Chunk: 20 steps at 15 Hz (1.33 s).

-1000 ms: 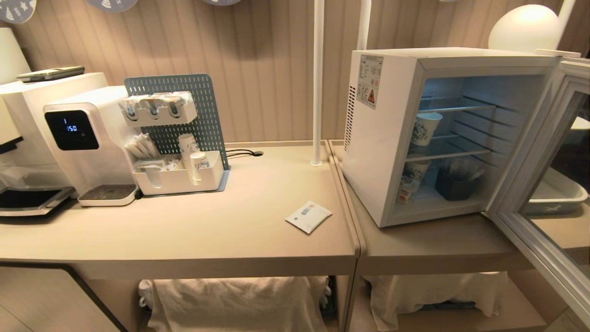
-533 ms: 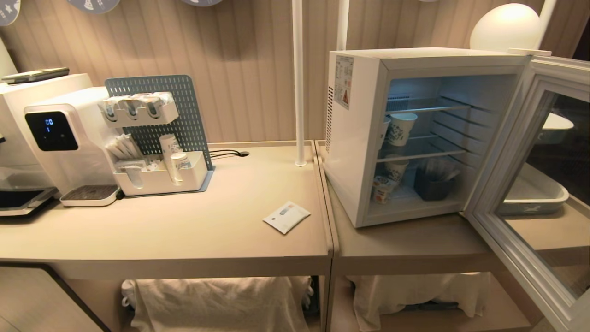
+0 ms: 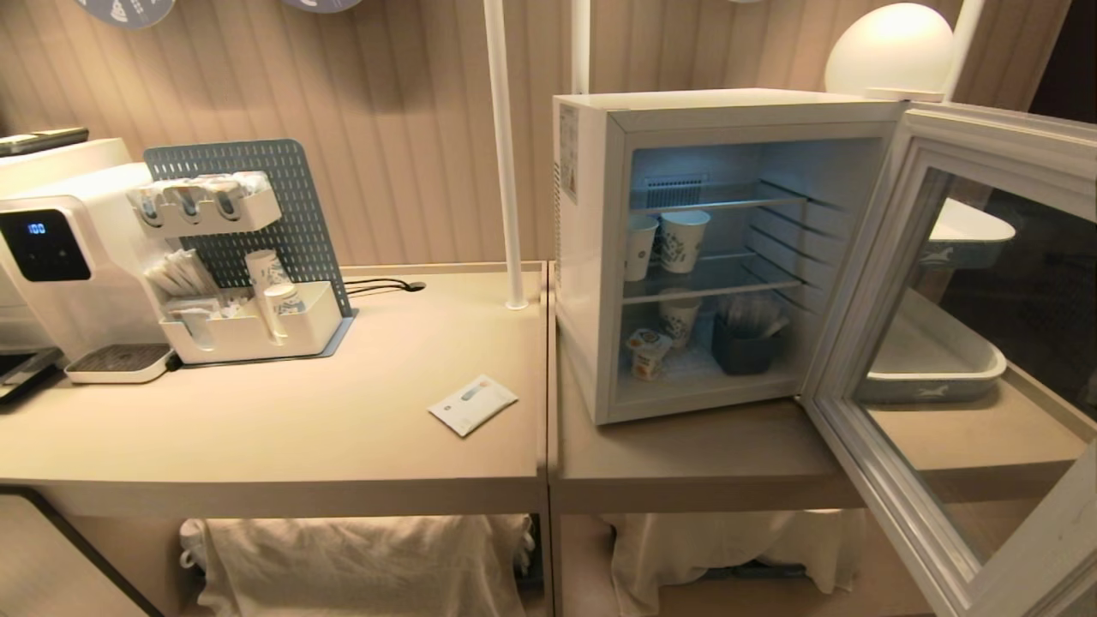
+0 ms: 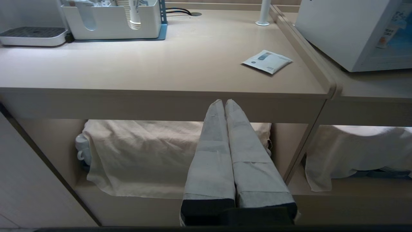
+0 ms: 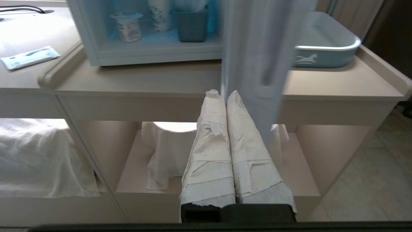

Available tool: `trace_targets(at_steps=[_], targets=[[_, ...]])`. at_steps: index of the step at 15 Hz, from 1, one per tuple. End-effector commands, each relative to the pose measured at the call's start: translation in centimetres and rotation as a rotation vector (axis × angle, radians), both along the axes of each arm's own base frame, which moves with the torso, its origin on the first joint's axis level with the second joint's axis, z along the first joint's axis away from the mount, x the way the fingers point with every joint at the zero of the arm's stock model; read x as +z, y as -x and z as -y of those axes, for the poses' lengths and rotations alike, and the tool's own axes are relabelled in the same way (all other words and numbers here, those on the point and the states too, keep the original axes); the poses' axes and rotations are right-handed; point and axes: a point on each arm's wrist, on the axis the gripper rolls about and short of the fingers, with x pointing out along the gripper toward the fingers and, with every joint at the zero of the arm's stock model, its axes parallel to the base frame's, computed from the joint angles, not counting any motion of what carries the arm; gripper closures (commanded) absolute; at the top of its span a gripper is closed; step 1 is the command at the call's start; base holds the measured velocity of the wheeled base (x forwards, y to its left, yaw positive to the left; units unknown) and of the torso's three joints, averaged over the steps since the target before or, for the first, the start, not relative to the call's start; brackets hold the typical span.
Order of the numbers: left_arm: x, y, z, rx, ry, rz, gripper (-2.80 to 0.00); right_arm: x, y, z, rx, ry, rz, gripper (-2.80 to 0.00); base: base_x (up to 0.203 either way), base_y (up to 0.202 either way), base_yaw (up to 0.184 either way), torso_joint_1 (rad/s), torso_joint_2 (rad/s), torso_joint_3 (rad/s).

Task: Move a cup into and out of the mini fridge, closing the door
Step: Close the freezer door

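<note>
The mini fridge point(image 3: 587, 283) stands on the right table with its door point(image 3: 866, 257) swung wide open to the right. The cup point(image 3: 647, 353), a small white pot with a foil lid, sits on the fridge floor at the front left; the right wrist view shows the cup point(image 5: 128, 26) too. Neither arm is in the head view. My left gripper point(image 4: 224, 101) is shut and empty, low in front of the left table's front edge. My right gripper point(image 5: 222, 93) is shut and empty, below the right table's edge, close to the door's point(image 5: 257, 48) blurred lower corner.
Blue-patterned paper cups point(image 3: 683, 240) stand on the fridge's middle shelf, a dark holder point(image 3: 741, 343) on its floor. A white sachet point(image 3: 473, 404), an organiser point(image 3: 248, 330) and a water dispenser point(image 3: 51, 257) are on the left table. A pale tray point(image 3: 934, 364) lies behind the door.
The whole head view has shifted left, so the camera has moved rightward toward the fridge. The things on the tables and the fridge door have kept their places.
</note>
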Motion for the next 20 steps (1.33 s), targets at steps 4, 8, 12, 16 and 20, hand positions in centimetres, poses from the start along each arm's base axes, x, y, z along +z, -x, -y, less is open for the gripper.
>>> trace_targets(at_steps=[4,8,12,16,20], targets=[[-0.04,-0.02,0.00,0.002,0.001,-0.003,0.00,-0.04,-0.01,0.00,0.001,0.000,-0.001,0.00,0.000,-0.194,0.001,0.001,0.00,0.003],[-0.04,-0.02,0.00,0.002,0.001,-0.003,0.00,-0.03,0.00,0.00,0.001,0.000,-0.003,0.00,0.000,-0.197,0.000,0.004,0.00,0.006],[-0.04,-0.02,0.00,0.000,0.001,-0.003,0.00,-0.05,0.00,0.00,0.001,0.000,-0.005,0.00,0.000,-0.188,0.000,0.006,0.00,0.003],[-0.04,-0.02,0.00,0.002,0.001,-0.003,0.00,-0.02,0.00,0.00,0.001,0.000,-0.006,0.00,0.000,-0.156,0.001,0.003,0.00,0.003],[-0.04,-0.02,0.00,0.000,0.001,-0.003,0.00,-0.04,0.09,0.00,-0.002,-0.018,-0.027,0.00,0.000,0.000,0.000,0.000,0.00,0.000]])
